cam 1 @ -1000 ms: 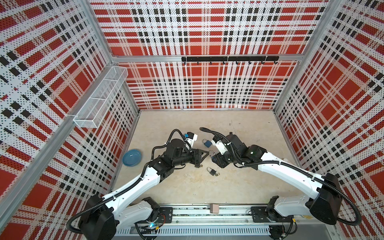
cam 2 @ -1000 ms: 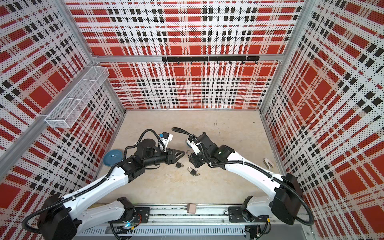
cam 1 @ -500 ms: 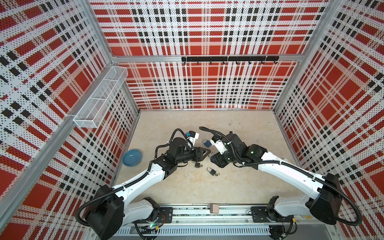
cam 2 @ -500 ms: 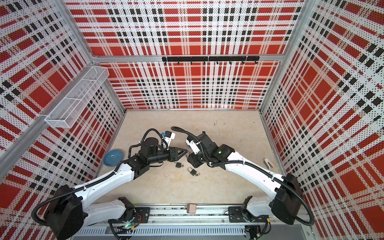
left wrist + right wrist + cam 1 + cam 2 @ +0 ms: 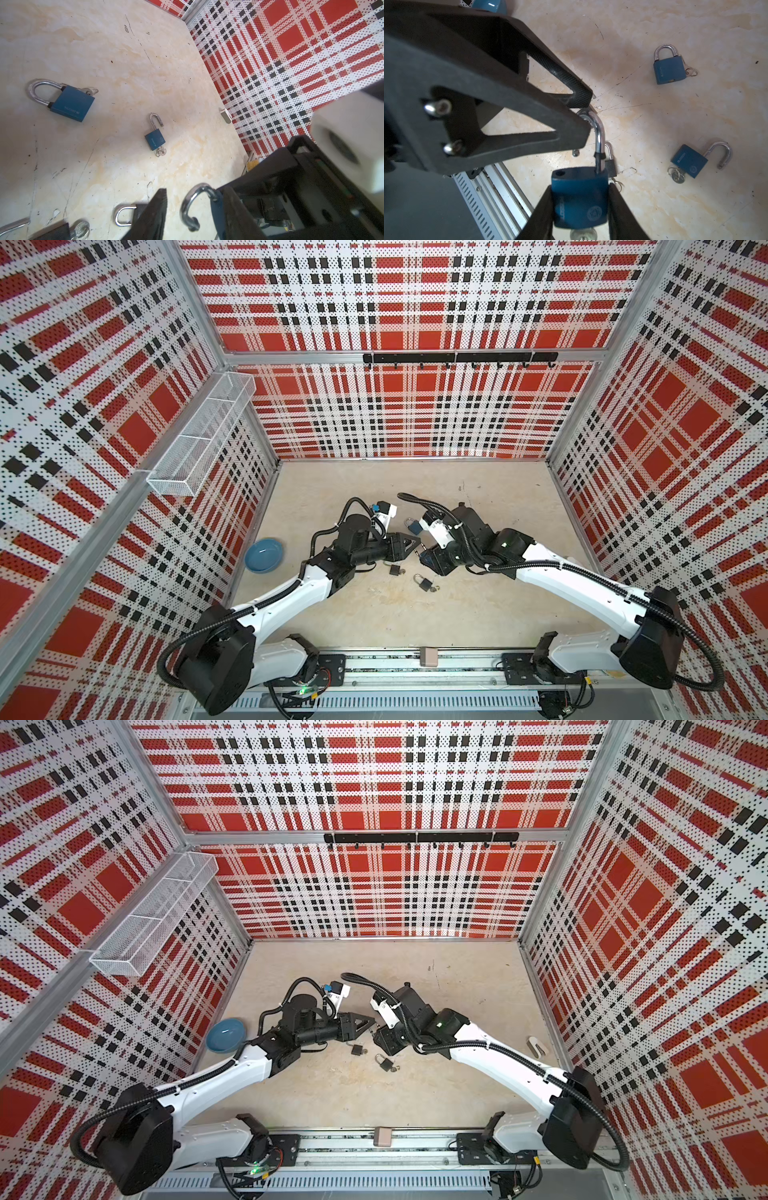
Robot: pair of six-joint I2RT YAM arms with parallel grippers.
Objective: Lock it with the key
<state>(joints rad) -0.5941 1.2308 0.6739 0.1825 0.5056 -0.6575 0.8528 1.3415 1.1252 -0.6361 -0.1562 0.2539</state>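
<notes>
The right claw [image 5: 580, 187] is clamped on a blue padlock [image 5: 579, 203], held above the bench [image 5: 664, 116], with a key [image 5: 583, 234] in its base. The left claw [image 5: 583, 115] stands apart, its tips either side of the open shackle [image 5: 600, 135] at its free end.
</notes>
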